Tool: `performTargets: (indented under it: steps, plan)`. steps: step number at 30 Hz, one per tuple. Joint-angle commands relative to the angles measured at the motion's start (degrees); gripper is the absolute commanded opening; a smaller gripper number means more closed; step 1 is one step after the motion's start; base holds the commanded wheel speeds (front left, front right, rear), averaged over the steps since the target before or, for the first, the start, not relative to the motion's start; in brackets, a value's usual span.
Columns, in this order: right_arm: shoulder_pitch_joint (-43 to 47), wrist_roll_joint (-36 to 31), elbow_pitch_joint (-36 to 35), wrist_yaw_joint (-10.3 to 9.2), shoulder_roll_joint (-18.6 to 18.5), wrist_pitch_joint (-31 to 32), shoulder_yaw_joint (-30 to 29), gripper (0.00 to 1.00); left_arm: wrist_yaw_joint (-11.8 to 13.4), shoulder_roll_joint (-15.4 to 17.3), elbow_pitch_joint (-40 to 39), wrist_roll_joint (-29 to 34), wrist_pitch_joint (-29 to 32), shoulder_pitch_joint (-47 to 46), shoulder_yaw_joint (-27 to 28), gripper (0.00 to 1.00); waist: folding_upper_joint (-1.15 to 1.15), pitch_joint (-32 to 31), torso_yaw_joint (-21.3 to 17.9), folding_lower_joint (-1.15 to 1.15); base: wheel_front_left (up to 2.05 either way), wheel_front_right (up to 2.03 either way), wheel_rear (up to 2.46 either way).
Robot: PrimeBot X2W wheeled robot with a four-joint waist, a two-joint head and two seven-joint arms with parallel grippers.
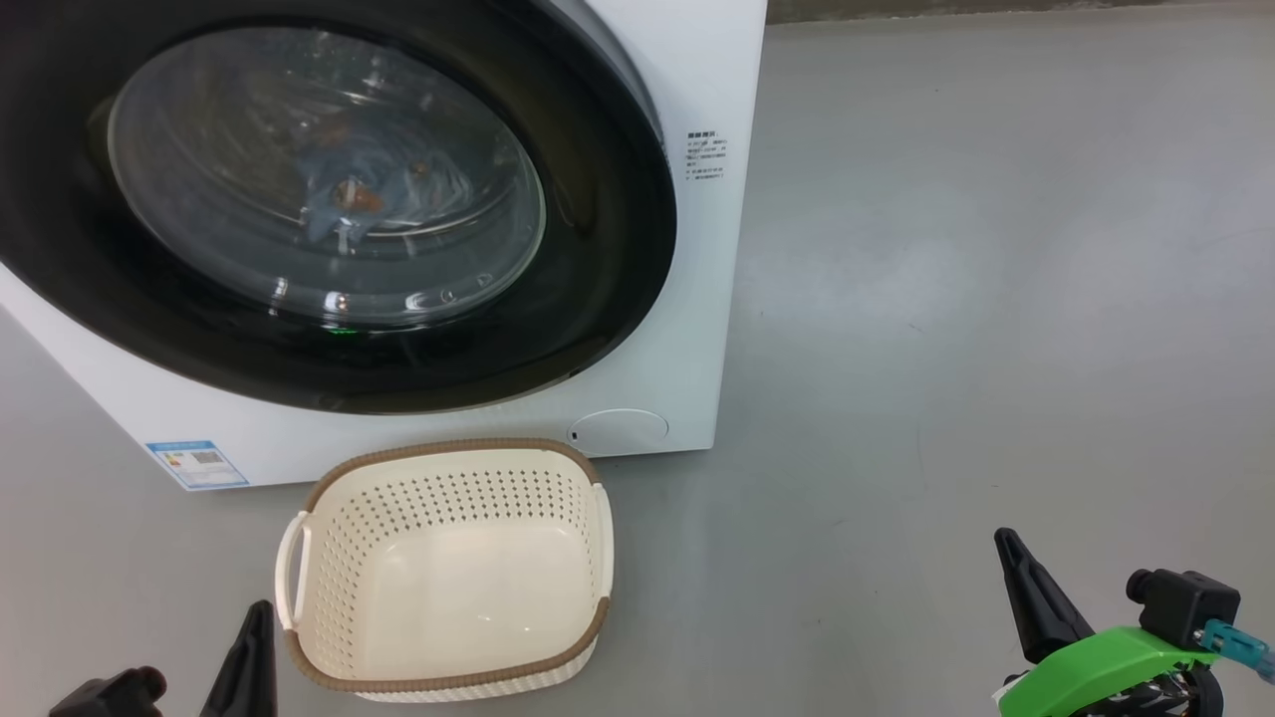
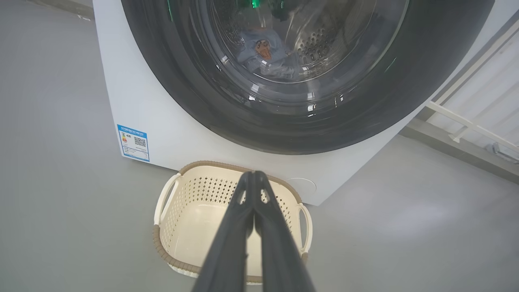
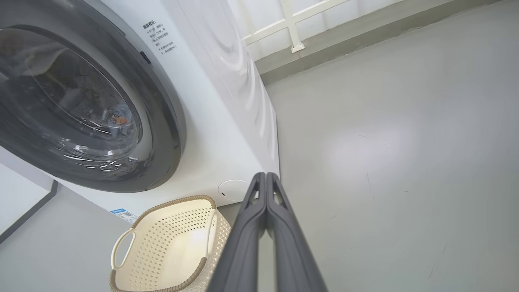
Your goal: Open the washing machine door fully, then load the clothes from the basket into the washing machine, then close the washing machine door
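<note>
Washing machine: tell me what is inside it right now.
Through the closed door, blue clothes with an orange-brown print lie in the steel drum. The door's black rim and the reflections in its glass hide the rest, so the number of pieces cannot be told.

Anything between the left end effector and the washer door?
Just the empty basket, on the floor close before the washing machine, below the door. The shut left end effector points over it; above its rim nothing visible blocks the way.
</note>
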Motion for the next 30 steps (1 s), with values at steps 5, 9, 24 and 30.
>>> performTargets:
  steps: [5, 9, 24, 30]
  plan:
    - [-1.1, 4.0, -2.0, 0.02, 0.0, 1.0, -1.0, 0.0, 0.0, 0.5, -1.5, -3.7, 1.0, -1.9, 1.5, 0.0, 0.0, -0.2, 0.2, -0.01, 0.0, 0.0, 0.0]
    - [-1.0, 6.2, -2.3, 0.02, 0.3, 1.6, -1.4, 0.0, 0.0, 0.2, -1.6, -5.8, 1.7, -2.1, 1.8, 0.0, 0.0, -0.3, 0.3, -0.01, 0.0, 0.0, 0.0]
    - [-0.9, 14.4, -3.4, 0.03, 1.3, 4.1, -2.8, 0.0, 0.0, -0.8, -1.9, -13.9, 4.2, -2.7, 3.0, 0.0, 0.0, -0.8, 0.8, -0.01, 0.0, 0.0, 0.0]
    - [-0.8, 17.6, -3.9, 0.03, 1.8, 5.1, -3.3, 0.0, 0.0, -1.1, -2.1, -17.2, 5.2, -2.9, 3.5, 0.0, 0.0, -1.0, 0.9, -0.01, 0.0, 0.0, 0.0]
